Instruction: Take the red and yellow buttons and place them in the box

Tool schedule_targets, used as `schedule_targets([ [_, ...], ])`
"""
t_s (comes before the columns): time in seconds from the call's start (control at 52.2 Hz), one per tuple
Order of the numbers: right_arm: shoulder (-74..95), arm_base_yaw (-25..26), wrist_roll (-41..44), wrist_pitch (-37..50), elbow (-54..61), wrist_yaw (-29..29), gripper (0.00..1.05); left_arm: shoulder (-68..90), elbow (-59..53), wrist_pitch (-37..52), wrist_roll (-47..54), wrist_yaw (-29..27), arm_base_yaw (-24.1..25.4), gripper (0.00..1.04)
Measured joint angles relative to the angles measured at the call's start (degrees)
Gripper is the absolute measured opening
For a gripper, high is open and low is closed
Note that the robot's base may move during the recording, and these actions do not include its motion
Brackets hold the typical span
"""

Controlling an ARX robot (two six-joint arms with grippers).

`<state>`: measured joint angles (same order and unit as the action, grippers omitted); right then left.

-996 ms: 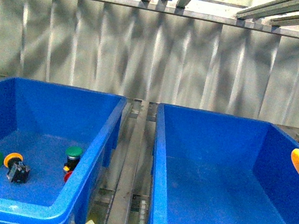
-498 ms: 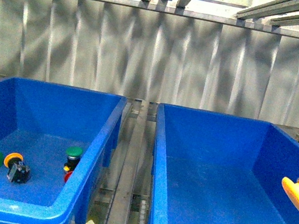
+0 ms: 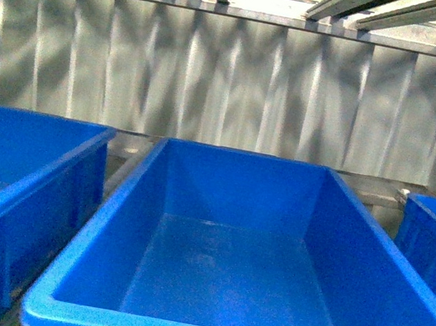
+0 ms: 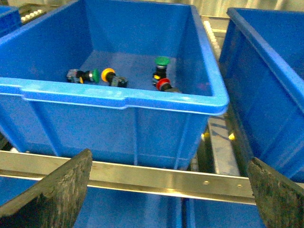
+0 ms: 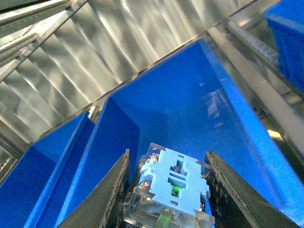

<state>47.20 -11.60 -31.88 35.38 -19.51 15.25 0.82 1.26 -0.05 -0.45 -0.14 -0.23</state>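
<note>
While we hold yellow button (image 5: 170, 190) in right gripper (image 5: 166, 190) above box (image 3: 216, 272), early release risks bounce over rim. Left gripper (image 4: 168, 190) jaws wide, empty; red button (image 4: 163, 84) waits in left crate (image 4: 123, 97). Front view now shifted rightward versus earlier.

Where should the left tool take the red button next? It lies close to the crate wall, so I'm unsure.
Grip the red button across its round cap, descending from above: it lies beside the right wall of the crate, blocking a side approach, and a green button stands close behind.
</note>
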Motion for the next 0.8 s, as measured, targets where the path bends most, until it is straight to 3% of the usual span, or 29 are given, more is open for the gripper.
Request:
schedule_targets([
  [0.498, 0.3, 5.1, -3.7, -0.6, 0.5, -2.4, 0.38, 0.0, 0.0, 0.0, 0.0, 0.1, 0.0, 0.97],
  [0.708, 2.0, 2.9, -0.9, 0.4, 0.4, -0.5, 0.38, 0.0, 0.0, 0.0, 0.1, 0.4, 0.1, 0.97],
  [0.804, 6.6, 1.6, 4.5, 2.5, -2.7, -3.3, 0.37, 0.0, 0.0, 0.0, 0.0, 0.3, 0.1, 0.97],
])
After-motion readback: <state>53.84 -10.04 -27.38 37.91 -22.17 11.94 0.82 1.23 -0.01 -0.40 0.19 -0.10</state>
